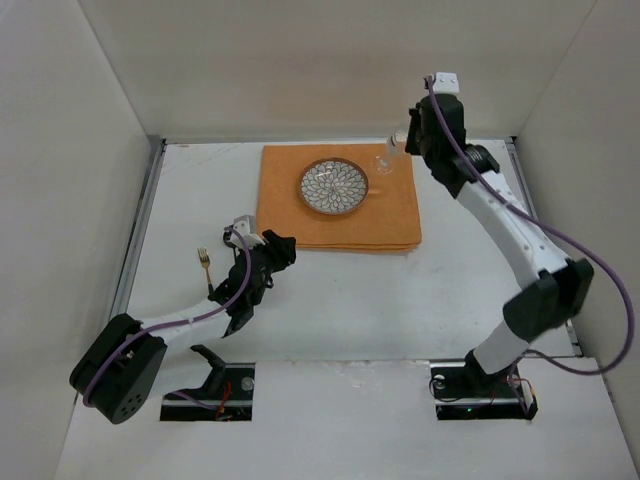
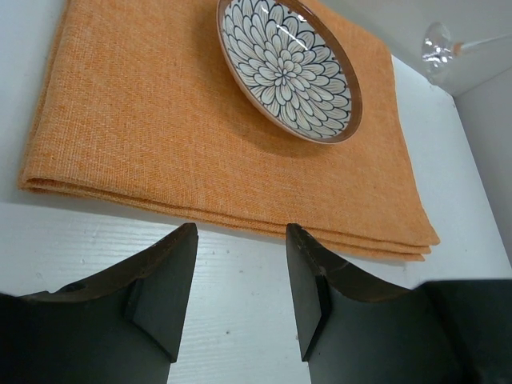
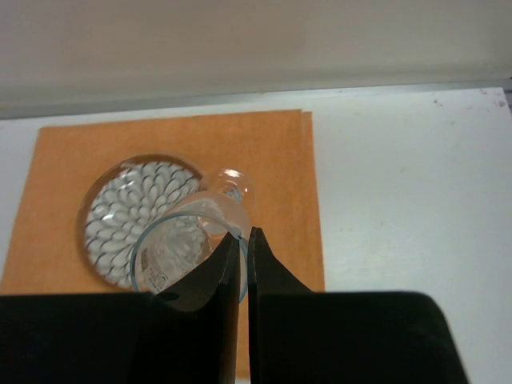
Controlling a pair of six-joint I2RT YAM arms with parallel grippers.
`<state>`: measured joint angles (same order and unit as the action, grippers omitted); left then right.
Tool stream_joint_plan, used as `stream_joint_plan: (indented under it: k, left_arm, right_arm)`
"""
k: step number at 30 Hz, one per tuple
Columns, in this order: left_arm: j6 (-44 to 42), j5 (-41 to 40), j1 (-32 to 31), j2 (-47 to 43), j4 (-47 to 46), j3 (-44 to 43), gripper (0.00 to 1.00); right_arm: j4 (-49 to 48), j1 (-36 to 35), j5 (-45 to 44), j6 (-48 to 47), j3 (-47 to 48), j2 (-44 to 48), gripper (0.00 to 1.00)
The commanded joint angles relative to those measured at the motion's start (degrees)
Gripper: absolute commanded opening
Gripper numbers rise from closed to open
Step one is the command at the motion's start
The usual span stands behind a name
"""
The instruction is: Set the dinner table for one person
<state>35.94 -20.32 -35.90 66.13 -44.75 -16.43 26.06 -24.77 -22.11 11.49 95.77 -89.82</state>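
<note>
Tabletop [image 1: 400,300]: white, flat and plain, with thin metal rails noted along the left and right edges. It is boxed in by pale walls on three sides, and both arm bases are bolted at its near edge.

Mat [image 1: 390,215]: orange cloth, folded, laid flat on the far middle of the tabletop. Its stacked layers are seen along the near edge in the left wrist view.

Plate [image 1: 334,187]: round, brown-rimmed, with a dark petal pattern on white. It is set on the mat, toward the far side and roughly centred from left to right.

Glass [image 1: 384,163]: clear and stemmed, held just right of the plate, over the mat's far right part. It is tipped onto its side, with the foot turned toward the plate and the rim toward the right wrist camera. In the left wrist view the foot is seen raised off the cloth.

Right arm [image 1: 500,220]: stretched out to the far right of the tabletop. The right jaws are drawn almost together, with the wall of the glass at its rim pinched between them.

Fork [image 1: 204,262]: small and gold, lying on bare tabletop at the left, well apart from the mat.

Left arm [image 1: 190,315]: bent low, just beside the fork. The left jaws are held apart with nothing between them, above bare tabletop near the mat's near left corner, and are pointed at the mat.
</note>
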Motion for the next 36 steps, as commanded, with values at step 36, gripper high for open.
stream_joint_plan:
  k: [36]
  left_arm:
    - [1.1,0.0,0.3,1.2,-2.4,-0.4,0.47]
  right_arm:
    - [9.0,7.8,0.6,-2.8,39.2,-37.0,0.27]
